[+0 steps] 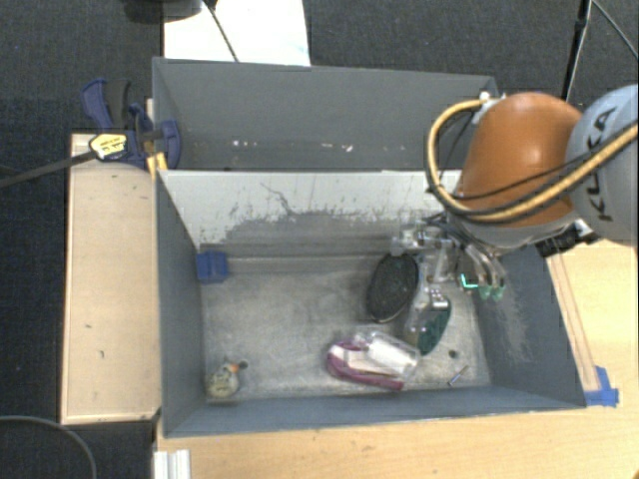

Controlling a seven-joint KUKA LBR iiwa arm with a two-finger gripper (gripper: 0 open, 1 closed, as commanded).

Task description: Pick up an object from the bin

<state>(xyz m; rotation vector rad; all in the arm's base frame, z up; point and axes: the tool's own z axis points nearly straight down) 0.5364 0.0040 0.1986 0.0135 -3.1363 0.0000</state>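
My gripper [430, 300] hangs low over the right part of the bin floor. Directly beneath its tip lies a dark green, teardrop-shaped thing [433, 333]; whether they touch I cannot tell. A dark grey oval brush-like object [390, 287] rests just left of the gripper, close beside it. In front of both, toward the near wall, lies a purple and white packaged item [370, 361].
A blue block [211, 265] sits at the far left against the back wall. A small pale figurine [225, 378] lies in the near left corner. A tiny dark bit [456, 374] lies near the front right. The arm's orange cover overhangs the bin's right side.
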